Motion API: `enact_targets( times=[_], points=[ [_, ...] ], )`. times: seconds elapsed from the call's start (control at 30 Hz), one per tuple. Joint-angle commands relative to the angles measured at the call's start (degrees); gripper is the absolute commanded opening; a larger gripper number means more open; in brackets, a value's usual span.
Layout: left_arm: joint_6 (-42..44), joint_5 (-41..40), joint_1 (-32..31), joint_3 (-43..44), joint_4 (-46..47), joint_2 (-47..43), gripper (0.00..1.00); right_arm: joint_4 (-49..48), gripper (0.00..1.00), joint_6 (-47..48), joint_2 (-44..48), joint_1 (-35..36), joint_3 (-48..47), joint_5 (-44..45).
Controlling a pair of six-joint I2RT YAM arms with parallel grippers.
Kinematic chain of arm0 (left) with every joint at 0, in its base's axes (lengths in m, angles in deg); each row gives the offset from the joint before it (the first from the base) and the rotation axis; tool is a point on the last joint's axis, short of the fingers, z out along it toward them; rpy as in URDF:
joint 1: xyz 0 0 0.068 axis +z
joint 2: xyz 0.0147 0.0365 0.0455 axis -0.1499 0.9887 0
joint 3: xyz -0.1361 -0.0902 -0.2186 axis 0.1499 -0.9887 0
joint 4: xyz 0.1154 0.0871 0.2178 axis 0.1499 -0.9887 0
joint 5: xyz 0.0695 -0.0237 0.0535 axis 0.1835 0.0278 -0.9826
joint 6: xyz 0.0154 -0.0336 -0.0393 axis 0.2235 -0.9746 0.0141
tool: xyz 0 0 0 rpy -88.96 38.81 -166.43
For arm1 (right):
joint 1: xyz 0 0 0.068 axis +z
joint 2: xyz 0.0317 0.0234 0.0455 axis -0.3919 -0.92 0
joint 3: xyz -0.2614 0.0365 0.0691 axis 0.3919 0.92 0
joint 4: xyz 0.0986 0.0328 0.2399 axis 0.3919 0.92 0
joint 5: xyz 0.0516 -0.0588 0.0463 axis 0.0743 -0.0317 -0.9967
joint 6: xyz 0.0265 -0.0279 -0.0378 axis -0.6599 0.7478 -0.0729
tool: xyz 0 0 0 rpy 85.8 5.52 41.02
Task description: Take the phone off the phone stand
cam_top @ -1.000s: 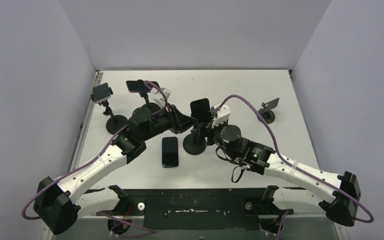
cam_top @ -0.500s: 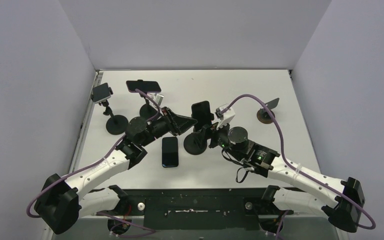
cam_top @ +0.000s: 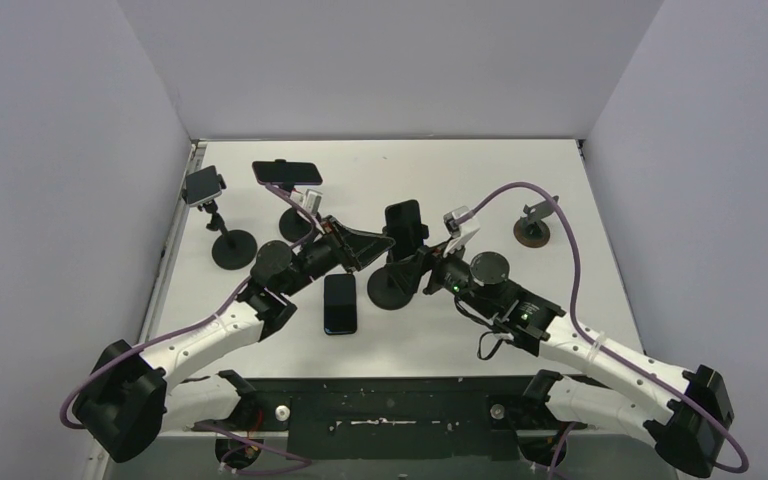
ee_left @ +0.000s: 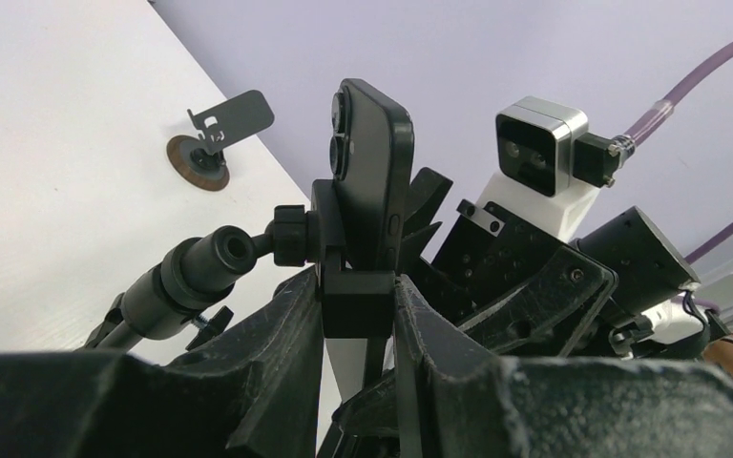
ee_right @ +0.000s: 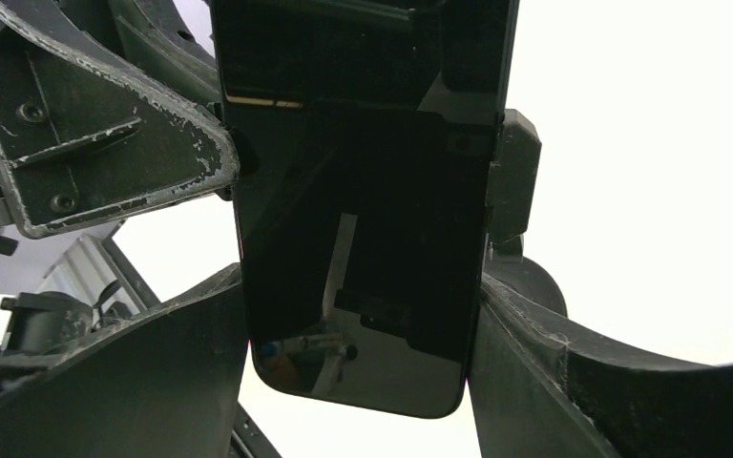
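Note:
A black phone [cam_top: 403, 222] stands upright in the clamp of the centre phone stand [cam_top: 391, 289]. My left gripper [cam_top: 386, 244] reaches in from the left and is shut on the stand's black clamp block [ee_left: 358, 301], at the phone's side edge. My right gripper [cam_top: 419, 269] comes from the right. In the right wrist view its fingers [ee_right: 200, 353] press both long edges of the phone's [ee_right: 358, 219] lower half. The stand's side clamp [ee_right: 513, 176] still grips the phone.
Another black phone [cam_top: 339, 303] lies flat on the table in front of the stand. A stand holding a phone sideways [cam_top: 286, 172] and a small stand [cam_top: 203, 186] are at the back left. An empty stand [cam_top: 534, 224] is at the right.
The right arm has turned its wrist, with the gripper still at the phone. The left arm has shifted slightly. The phone stays in the stand.

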Motion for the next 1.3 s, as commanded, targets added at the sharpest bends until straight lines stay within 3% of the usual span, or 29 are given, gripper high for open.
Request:
enact_targets(
  times=[0.0,0.67,1.27],
  points=[
    [-3.67,2.01,0.50,-1.55,6.48,-0.01,0.00,-2.15,0.00,-6.02,1.52,-3.62,1.61,1.91],
    [-3.86,0.41,0.88,-5.70,10.53,-0.08,0.00,-9.58,0.00,-8.58,4.59,-4.81,5.08,-7.23],
    [-2.49,1.95,0.74,-4.08,8.20,-0.73,0.00,-10.15,0.00,-9.23,4.45,-4.76,5.10,-8.74]
  ],
)
